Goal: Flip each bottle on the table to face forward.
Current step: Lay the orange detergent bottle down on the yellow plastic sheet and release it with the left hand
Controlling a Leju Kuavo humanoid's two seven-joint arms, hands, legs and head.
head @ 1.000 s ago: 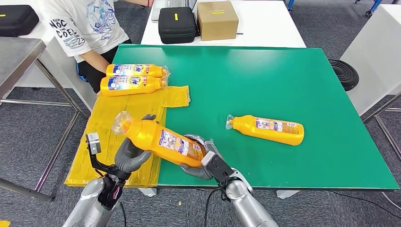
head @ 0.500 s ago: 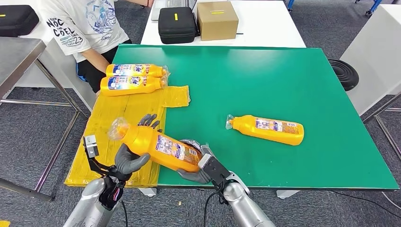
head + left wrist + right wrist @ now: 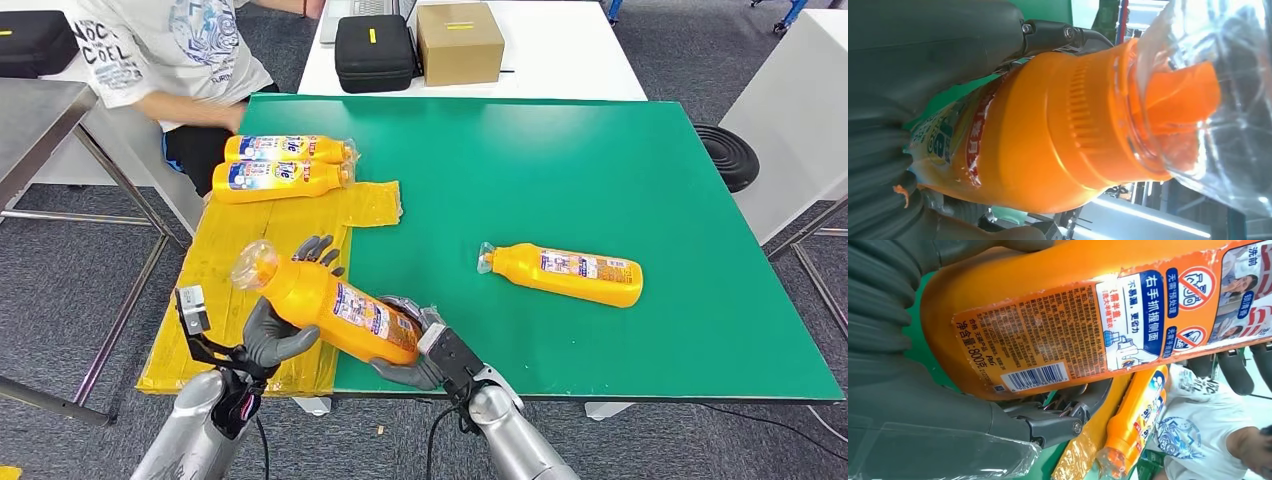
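You have one orange bottle point(image 3: 330, 309) lifted off the table, held between both hands over the near left corner, above the seam where the yellow sheet point(image 3: 262, 262) meets the green table point(image 3: 560, 180). Your left hand point(image 3: 283, 325) cups the neck end from below, thumb under the body and fingers wrapped up behind it; your right hand point(image 3: 412, 362) grips the base end, fingers clamped around it. The bottle tilts, with its plastic-wrapped cap point(image 3: 254, 264) raised toward the left and its base lower at the right. Its barcode label point(image 3: 1048, 335) faces up toward your head camera. A second bottle point(image 3: 563, 272) lies on its side on the green surface to the right, well apart from your hands, cap pointing left. Two more bottles point(image 3: 285, 164) lie side by side, touching, at the far end of the yellow sheet, caps pointing right. A person in a white shirt point(image 3: 170, 45) sits just beyond them.
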